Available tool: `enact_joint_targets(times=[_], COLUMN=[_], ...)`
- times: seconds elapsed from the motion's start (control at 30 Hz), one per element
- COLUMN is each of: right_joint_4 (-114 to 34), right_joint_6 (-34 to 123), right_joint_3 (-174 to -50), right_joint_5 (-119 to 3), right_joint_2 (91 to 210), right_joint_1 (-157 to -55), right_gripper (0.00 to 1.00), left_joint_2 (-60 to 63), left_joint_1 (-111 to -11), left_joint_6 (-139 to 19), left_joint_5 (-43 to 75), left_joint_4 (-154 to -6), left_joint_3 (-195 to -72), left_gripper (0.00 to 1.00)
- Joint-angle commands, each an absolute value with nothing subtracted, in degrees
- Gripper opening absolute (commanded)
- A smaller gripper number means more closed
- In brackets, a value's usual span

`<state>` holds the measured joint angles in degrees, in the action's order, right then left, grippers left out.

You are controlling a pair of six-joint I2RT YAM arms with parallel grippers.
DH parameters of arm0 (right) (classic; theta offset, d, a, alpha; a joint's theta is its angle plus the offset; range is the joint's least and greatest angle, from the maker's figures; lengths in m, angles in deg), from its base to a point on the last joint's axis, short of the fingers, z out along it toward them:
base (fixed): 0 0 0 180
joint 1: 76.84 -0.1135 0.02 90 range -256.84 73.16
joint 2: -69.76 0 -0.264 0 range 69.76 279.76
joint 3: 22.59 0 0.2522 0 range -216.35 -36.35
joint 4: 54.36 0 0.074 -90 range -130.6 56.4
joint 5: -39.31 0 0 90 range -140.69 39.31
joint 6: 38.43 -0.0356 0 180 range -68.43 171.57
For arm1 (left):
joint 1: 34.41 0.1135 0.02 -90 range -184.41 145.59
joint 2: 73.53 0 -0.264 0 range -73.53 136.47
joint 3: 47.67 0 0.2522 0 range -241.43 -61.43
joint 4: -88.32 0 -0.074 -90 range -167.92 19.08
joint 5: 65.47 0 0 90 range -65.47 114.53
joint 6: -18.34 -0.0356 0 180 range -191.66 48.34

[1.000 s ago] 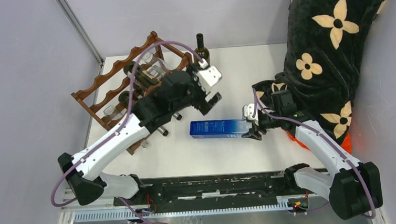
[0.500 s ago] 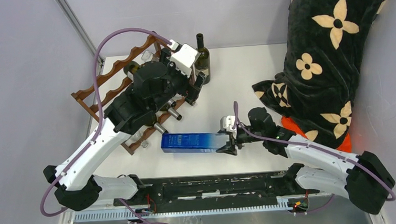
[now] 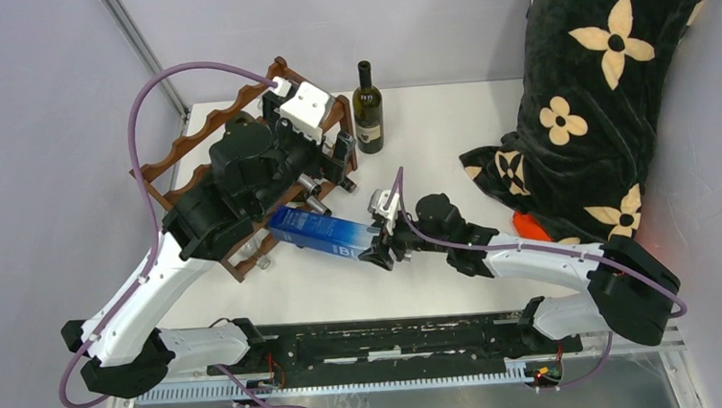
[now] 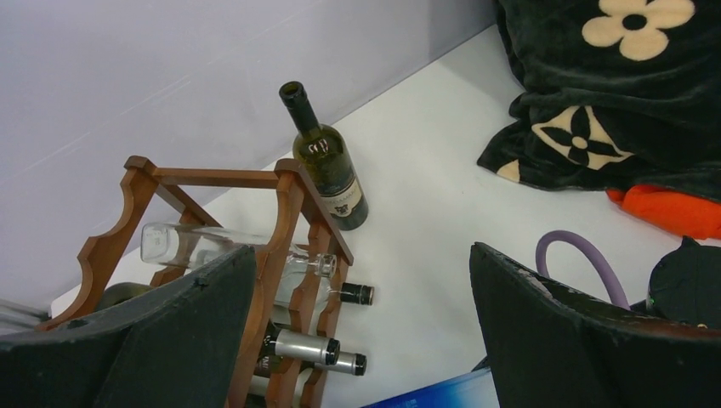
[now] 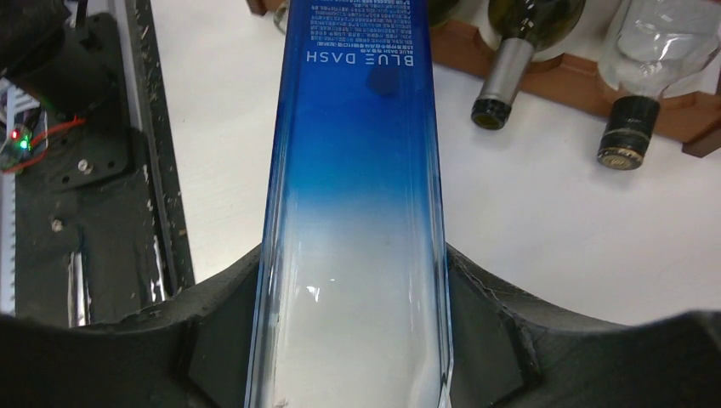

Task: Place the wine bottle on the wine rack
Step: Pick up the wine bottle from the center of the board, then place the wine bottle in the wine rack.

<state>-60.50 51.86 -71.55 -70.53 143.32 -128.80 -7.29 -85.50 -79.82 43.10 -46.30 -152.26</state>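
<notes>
Right claw [image 3: 380,245] is clamped on the blue bottle [image 3: 319,232]. It's long and flat-sided, deep blue fading to clear at my end, with white "BLUE DASH" lettering. Its far end sits right at the front of the rack [image 3: 203,130], by the stored bottles [image 5: 510,59]. Left claw [image 4: 361,255] hangs wide open over the rack. A green bottle [image 3: 367,108] stands upright just beside it.

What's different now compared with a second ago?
The right gripper, holding the blue bottle, carried it left toward the wine rack. The left gripper, open, swung back-left over the rack, uncovering the green bottle. Green bottle, rack and blanket stayed put.
</notes>
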Motion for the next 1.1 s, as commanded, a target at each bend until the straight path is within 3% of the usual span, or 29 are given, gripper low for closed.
enact_joint_targets(times=[0.0, 1.07], right_joint_4=[-79.0, -78.3], right_joint_6=[47.7, 46.1], right_joint_3=[-80.3, -84.2], right_joint_5=[-68.5, -65.7], right_joint_2=[143.4, 141.9], right_joint_1=[-129.7, -130.1], right_gripper=[0.0, 0.0], left_joint_2=[-8.9, -10.4], left_joint_1=[-85.4, -85.4], left_joint_6=[-76.9, -77.8], left_joint_5=[44.9, 45.4], left_joint_4=[-48.2, -48.3], left_joint_3=[-151.7, -150.6], left_gripper=[1.0, 1.0])
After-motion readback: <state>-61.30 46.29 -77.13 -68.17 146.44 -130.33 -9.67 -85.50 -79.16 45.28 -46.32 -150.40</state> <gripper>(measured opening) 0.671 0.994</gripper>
